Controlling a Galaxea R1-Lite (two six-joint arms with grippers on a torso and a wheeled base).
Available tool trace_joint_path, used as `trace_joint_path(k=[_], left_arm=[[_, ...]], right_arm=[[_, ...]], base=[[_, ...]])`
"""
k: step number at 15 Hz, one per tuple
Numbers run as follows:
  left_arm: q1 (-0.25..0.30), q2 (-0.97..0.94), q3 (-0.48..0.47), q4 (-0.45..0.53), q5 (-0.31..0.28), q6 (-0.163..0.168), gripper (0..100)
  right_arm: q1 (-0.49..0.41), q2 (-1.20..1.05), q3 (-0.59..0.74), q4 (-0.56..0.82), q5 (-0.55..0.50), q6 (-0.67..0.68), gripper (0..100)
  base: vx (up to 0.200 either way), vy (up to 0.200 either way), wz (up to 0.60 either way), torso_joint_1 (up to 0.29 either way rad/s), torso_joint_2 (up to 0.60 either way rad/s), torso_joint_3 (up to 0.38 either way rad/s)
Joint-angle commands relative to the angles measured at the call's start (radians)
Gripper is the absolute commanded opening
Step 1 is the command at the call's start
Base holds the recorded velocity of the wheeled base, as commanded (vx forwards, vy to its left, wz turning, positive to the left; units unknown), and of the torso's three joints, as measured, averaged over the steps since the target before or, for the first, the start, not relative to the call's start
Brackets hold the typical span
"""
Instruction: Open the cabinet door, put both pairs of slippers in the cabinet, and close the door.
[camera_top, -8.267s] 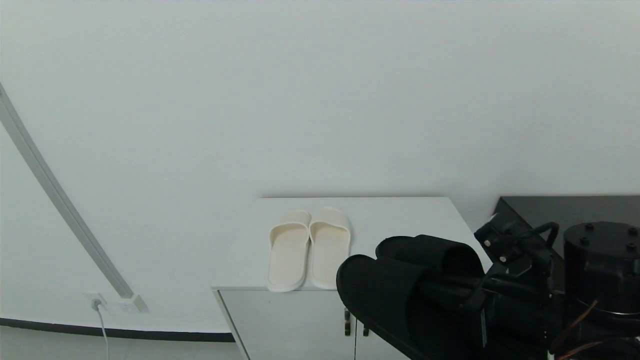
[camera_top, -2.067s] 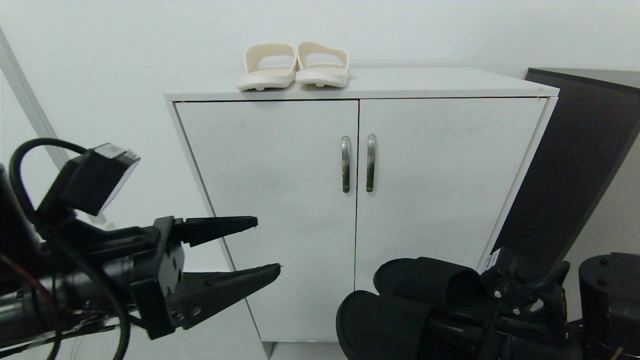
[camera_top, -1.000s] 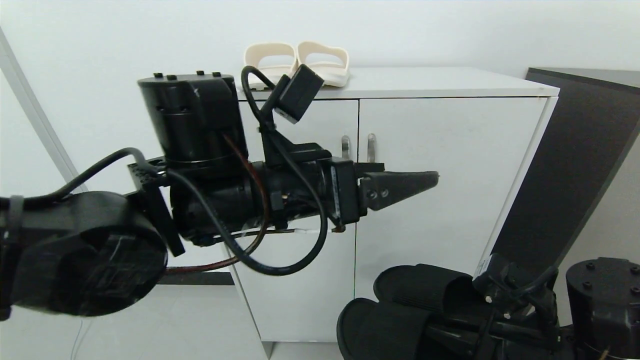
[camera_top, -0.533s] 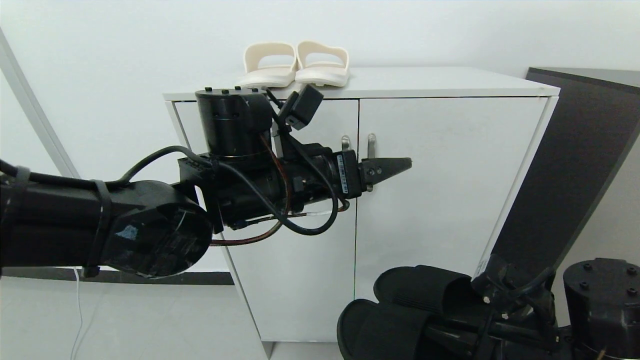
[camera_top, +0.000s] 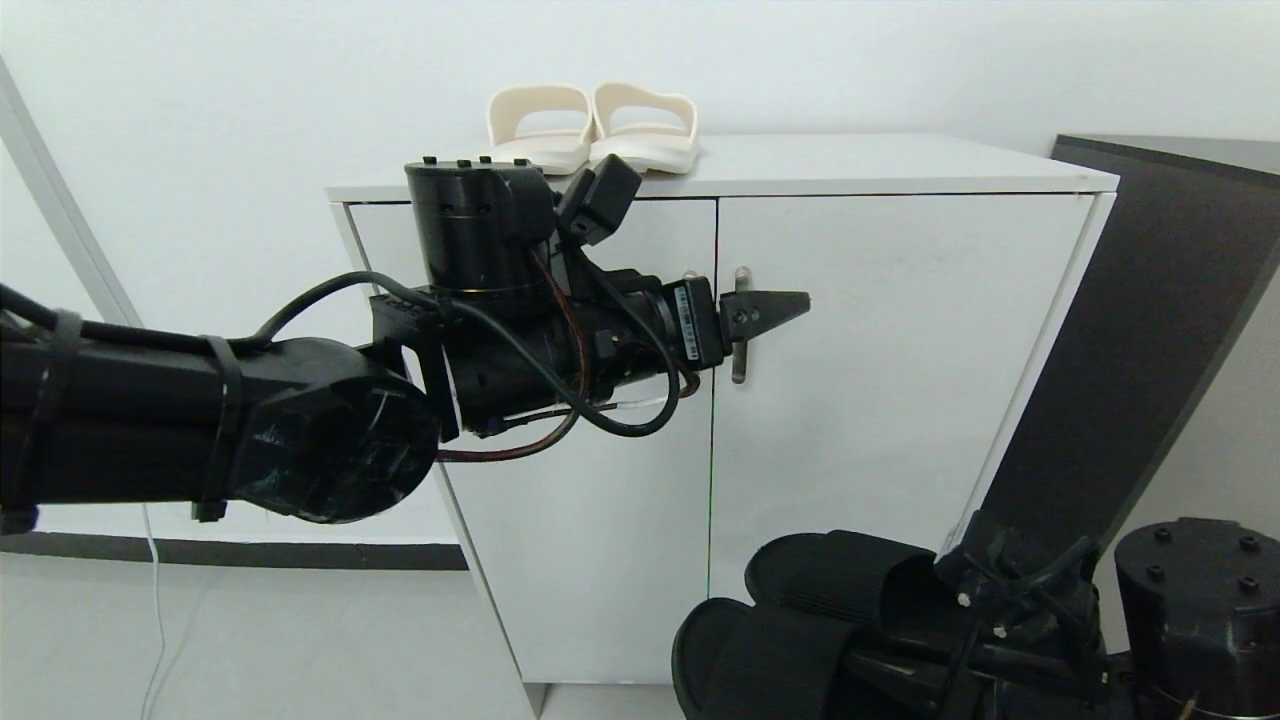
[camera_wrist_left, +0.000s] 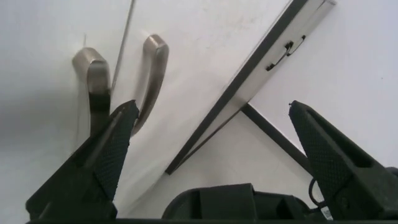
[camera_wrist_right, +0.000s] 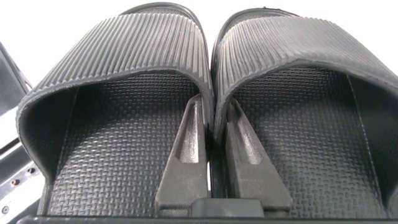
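Left gripper (camera_wrist_left: 211, 109) gapes wide at the right door's handle (camera_top: 738, 360), likely to pull it. At five o'clock, right gripper (camera_wrist_right: 214, 106) pinches both black slippers (camera_top: 800, 610) together, ready for stowing.

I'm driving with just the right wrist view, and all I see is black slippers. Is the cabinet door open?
Observer: No. In the head view both cabinet doors are shut.
Operator: Where's the left hand?
Observer: Up by the door handles, fingers wide open, not gripping either one.
Operator: What else needs putting away?
Observer: A cream pair of slippers, sitting side by side on the cabinet top.
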Motion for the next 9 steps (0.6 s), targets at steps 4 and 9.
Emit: trace_joint_path(k=[4, 9], left_arm=[[0.006, 0.055, -0.065, 0.008, 0.042, 0.000, 100], [0.006, 0.076, -0.105, 0.056, 0.044, 0.001, 100]], right_arm=[[0.000, 0.005, 0.000, -0.001, 0.000, 0.000, 0], [0.000, 0.005, 0.000, -0.001, 0.000, 0.000, 0]], base=[[0.000, 0.000, 0.00, 0.000, 0.00, 0.000], [0.000, 0.000, 0.00, 0.000, 0.00, 0.000]])
